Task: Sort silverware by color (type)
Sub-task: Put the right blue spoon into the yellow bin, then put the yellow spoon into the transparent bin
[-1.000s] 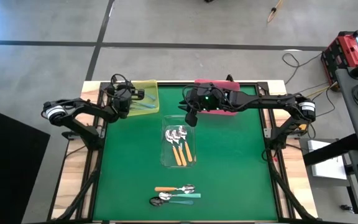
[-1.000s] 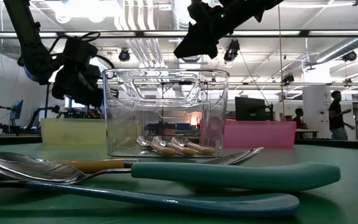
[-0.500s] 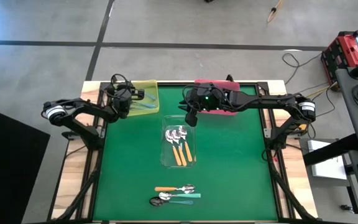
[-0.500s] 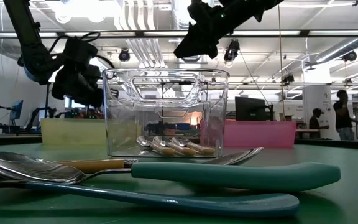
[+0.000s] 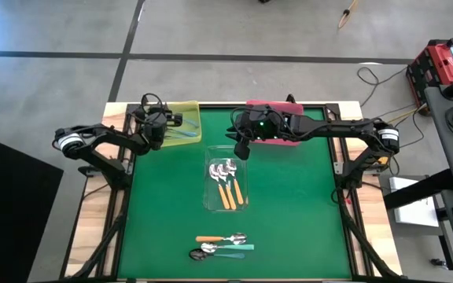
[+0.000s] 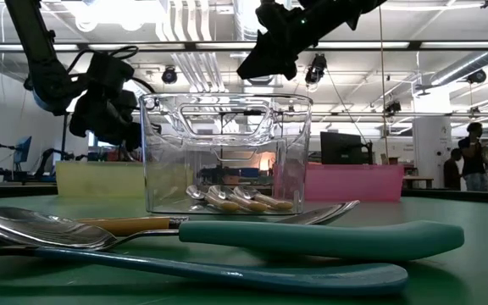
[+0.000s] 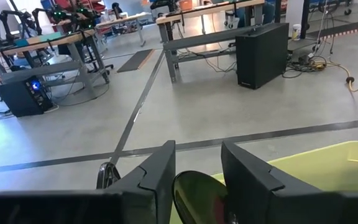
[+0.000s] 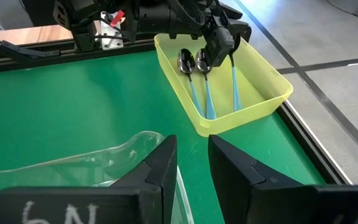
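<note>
The yellow tray (image 5: 189,118) at the far left holds teal-handled spoons (image 8: 197,87). My left gripper (image 8: 219,50) hangs over it, fingers apart on either side of the bowl (image 7: 197,194) of a third teal spoon, whose handle (image 8: 234,84) slopes down into the tray. My right gripper (image 5: 241,148) hovers open and empty above the far end of the clear tray (image 5: 209,196), which holds orange-handled spoons (image 5: 228,195). Three loose spoons (image 5: 222,245) lie near the table's front edge. My left gripper has the teal spoon's bowl (image 7: 197,194) in the gap between its two fingers, which come at it nearly level from the table's left side. Whether the fingers touch the bowl I cannot tell. The handle's free end (image 8: 235,99) lies in the yellow tray.
The pink tray (image 5: 286,143) sits at the far centre, mostly under the right arm. Open green mat lies left and right of the clear tray. In the low view the loose spoons (image 6: 312,239) fill the foreground and people stand far off in the room.
</note>
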